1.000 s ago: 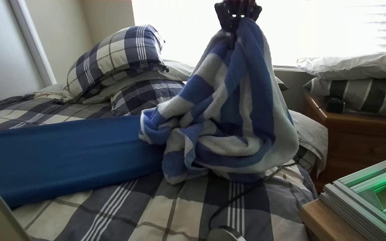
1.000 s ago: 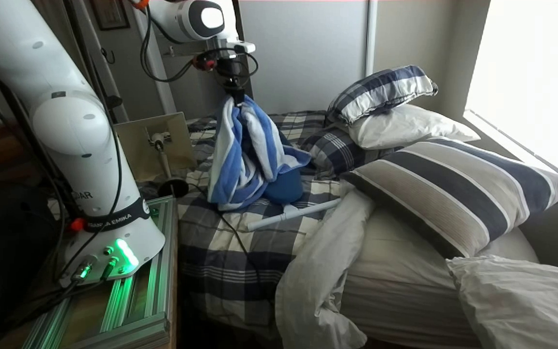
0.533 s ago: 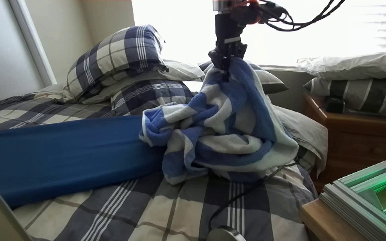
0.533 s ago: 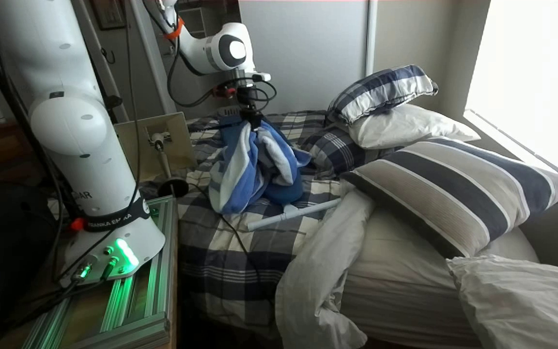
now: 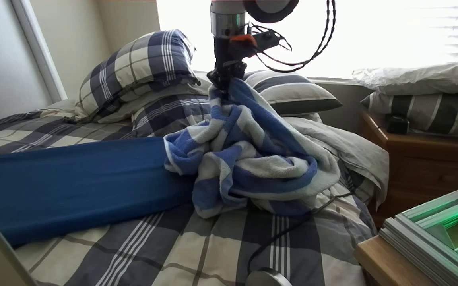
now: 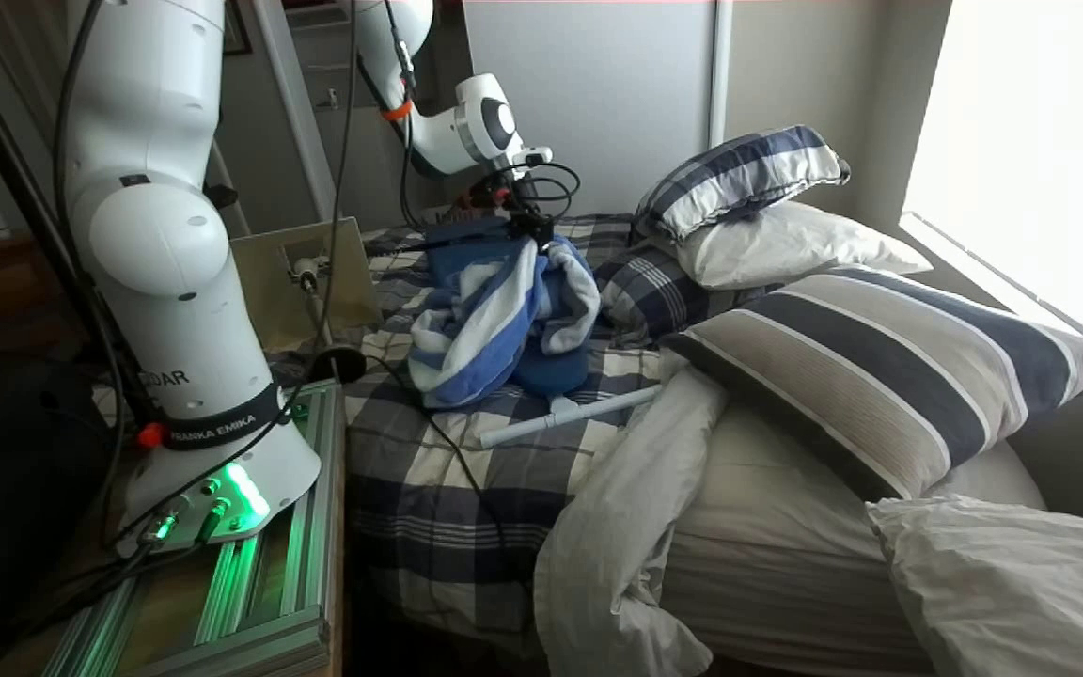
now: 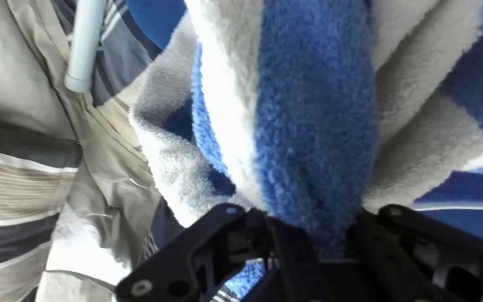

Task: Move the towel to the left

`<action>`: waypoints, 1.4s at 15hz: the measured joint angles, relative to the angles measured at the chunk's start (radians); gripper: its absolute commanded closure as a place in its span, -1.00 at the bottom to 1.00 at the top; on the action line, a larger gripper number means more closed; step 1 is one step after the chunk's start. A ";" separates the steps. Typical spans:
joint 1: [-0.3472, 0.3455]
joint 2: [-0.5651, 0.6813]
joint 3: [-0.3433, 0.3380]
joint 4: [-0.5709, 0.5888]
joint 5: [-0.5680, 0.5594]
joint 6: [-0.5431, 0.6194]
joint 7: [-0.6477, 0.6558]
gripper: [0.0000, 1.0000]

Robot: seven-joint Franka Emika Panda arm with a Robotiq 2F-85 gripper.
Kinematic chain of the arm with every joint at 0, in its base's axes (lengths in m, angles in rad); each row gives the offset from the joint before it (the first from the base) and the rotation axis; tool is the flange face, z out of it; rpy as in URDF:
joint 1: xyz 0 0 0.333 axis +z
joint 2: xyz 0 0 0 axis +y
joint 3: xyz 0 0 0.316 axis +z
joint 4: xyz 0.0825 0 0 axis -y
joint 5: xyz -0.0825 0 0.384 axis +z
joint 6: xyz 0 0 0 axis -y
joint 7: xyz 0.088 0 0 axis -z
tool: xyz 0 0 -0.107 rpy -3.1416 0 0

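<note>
Gripper [image 7: 319, 245]: clamping the striped towel [image 5: 249, 159]
Towel: bunching below; I'm guessing it's being set down
Ironing board [image 5: 82, 186]: lying toward nine o'clock in an exterior view

Your towel [image 7: 317, 105] is terry cloth — matt, rough, its fuzzy pile clear in the wrist view. Your gripper [image 7: 321, 247] is matt black with shinier metal screw heads [image 7: 142, 287]. You have smooth white casing on the robot arm [image 6: 161, 235], ridged metal in the frame [image 5: 427, 246], smooth cloth on the blue board [image 5: 82, 186], soft matt cloth in the bedspread [image 5: 189, 246] and polished-looking wood in the cabinet [image 5: 431, 174]. The pale tube [image 7: 84, 46] is smooth — metal or plastic, you can't tell.
</note>
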 measured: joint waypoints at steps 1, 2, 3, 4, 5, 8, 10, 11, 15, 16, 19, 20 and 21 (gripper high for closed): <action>0.022 0.048 -0.012 0.052 0.000 0.006 -0.003 0.94; 0.046 0.100 -0.022 0.106 0.001 0.012 -0.007 0.94; 0.066 0.150 -0.030 0.156 0.007 0.019 -0.014 0.94; 0.083 0.200 -0.035 0.205 0.016 0.023 -0.029 0.79; 0.095 0.247 -0.037 0.249 0.036 0.023 -0.054 0.24; 0.109 0.344 -0.025 0.334 0.155 0.016 -0.186 -0.06; 0.109 0.352 -0.015 0.351 0.223 0.014 -0.266 -0.31; 0.109 0.339 -0.009 0.352 0.251 0.003 -0.290 -0.46; 0.110 0.183 0.021 0.280 0.345 -0.111 -0.305 -0.97; 0.111 0.129 0.024 0.247 0.356 -0.144 -0.297 -1.00; 0.113 -0.039 0.017 0.127 0.353 -0.220 -0.225 -1.00; 0.113 -0.097 0.012 0.082 0.341 -0.240 -0.187 -1.00; 0.113 -0.153 0.008 0.038 0.324 -0.260 -0.149 -1.00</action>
